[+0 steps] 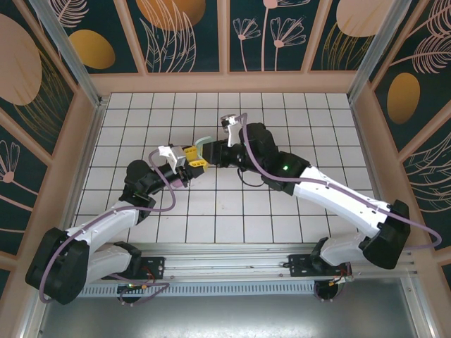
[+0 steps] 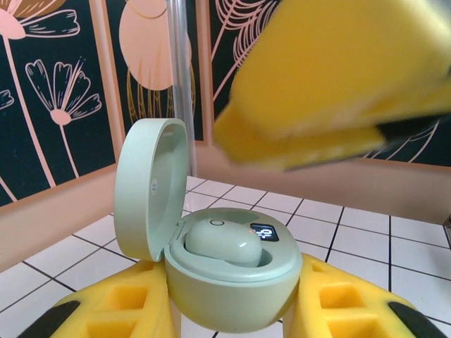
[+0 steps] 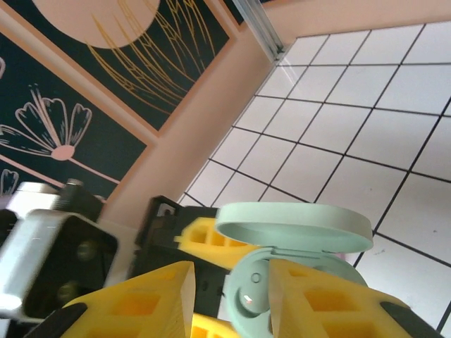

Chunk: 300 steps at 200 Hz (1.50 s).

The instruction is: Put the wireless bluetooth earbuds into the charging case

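Left wrist view: left end effector (image 2: 232,313) clenched on the open mint charging case (image 2: 236,285), mint earbud (image 2: 224,243) seated inside (small screen (image 2: 264,232) lit beside it); right wrist view: right end effector (image 3: 232,276) released, empty.

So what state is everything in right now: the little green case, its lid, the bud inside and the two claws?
charging case: upright, gripped between the left claw's fingers
lid: open, swung up
earbud: mint green, seated in the case
screen: lit
left claw: shut on the charging case
right claw: fingers apart, holding nothing, over the case
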Each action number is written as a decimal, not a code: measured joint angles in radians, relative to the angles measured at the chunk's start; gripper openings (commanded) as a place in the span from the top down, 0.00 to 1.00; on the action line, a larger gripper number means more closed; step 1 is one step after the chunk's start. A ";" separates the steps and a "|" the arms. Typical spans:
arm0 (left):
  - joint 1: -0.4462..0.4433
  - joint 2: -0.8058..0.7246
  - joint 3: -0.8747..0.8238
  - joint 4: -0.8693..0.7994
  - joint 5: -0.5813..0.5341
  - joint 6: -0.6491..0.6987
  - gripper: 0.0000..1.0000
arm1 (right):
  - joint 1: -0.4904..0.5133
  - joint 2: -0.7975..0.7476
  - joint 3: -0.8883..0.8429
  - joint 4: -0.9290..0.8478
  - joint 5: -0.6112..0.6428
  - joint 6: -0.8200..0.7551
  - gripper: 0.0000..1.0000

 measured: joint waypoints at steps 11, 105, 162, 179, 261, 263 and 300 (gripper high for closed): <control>0.000 -0.005 -0.010 -0.001 -0.008 0.000 1.00 | 0.000 -0.018 0.014 -0.016 0.003 -0.009 0.68; 0.000 -0.105 -0.076 -0.042 -0.051 0.012 1.00 | -0.338 -0.093 0.103 -0.214 -0.023 -0.040 0.66; 0.000 -0.138 -0.087 -0.098 -0.064 0.020 1.00 | -0.475 0.161 0.052 -0.223 -0.151 -0.047 0.71; 0.000 -0.138 -0.087 -0.108 -0.064 0.020 1.00 | -0.489 0.270 0.054 -0.211 -0.183 -0.049 0.72; 0.000 -0.138 -0.088 -0.134 -0.076 0.039 1.00 | -0.497 0.689 0.224 -0.161 -0.181 0.029 0.75; 0.000 -0.138 -0.088 -0.134 -0.076 0.042 1.00 | -0.497 0.695 0.227 -0.160 -0.177 0.030 0.75; 0.000 -0.114 -0.081 -0.145 -0.074 0.050 1.00 | -0.471 0.840 0.348 -0.151 -0.102 0.043 0.69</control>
